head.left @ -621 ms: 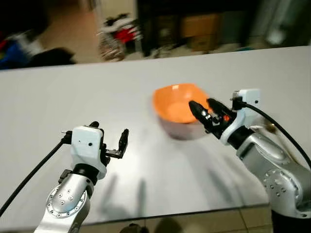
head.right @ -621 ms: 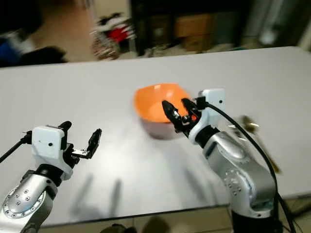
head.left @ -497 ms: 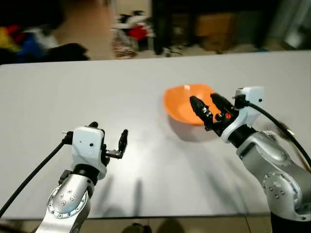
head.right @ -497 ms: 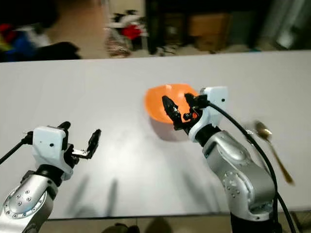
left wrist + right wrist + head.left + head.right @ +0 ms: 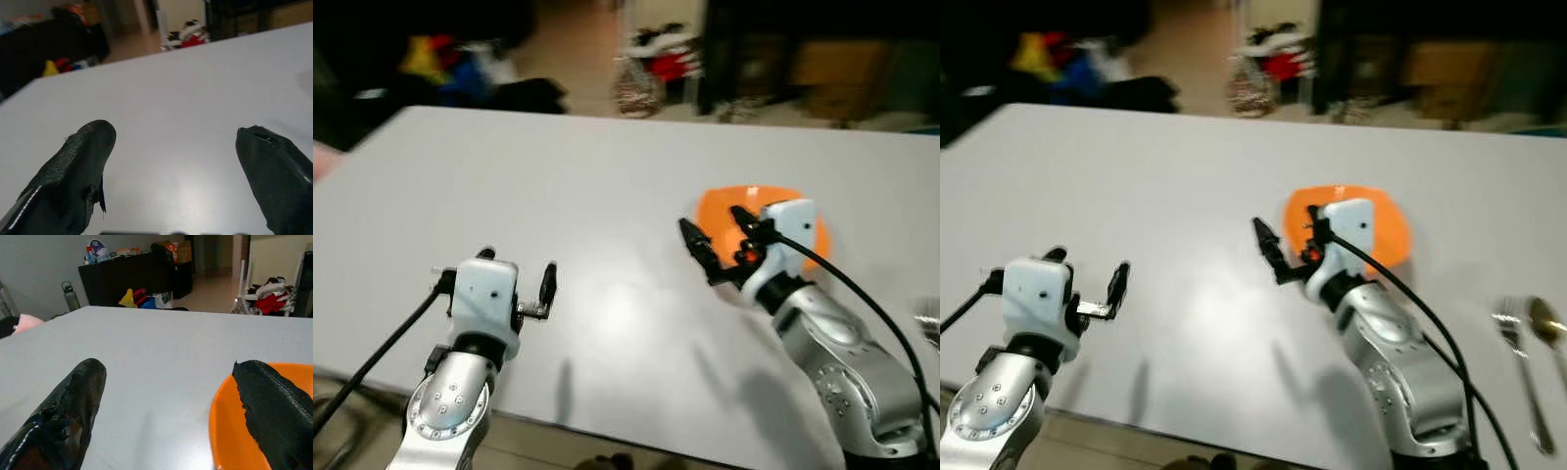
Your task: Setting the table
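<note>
An orange bowl (image 5: 790, 217) sits on the white table (image 5: 558, 176), right of the middle. My right gripper (image 5: 718, 239) hovers open at the bowl's near left edge, one finger over the rim, the other over bare table. In the right wrist view the bowl (image 5: 234, 431) lies under one finger (image 5: 274, 406). A fork (image 5: 1523, 362) and a spoon (image 5: 1547, 323) lie on the table at the far right. My left gripper (image 5: 518, 271) is open above bare table near the front edge, holding nothing.
The table's near edge (image 5: 607, 436) runs just under both arms, and its left corner (image 5: 406, 113) is in view. Beyond the far edge stand dark furniture (image 5: 783, 49) and colourful clutter on the floor (image 5: 656, 69).
The whole view has swung left, so the bowl now sits further right in the picture. My right gripper has shifted from over the bowl toward its left edge. Both grippers stay open.
</note>
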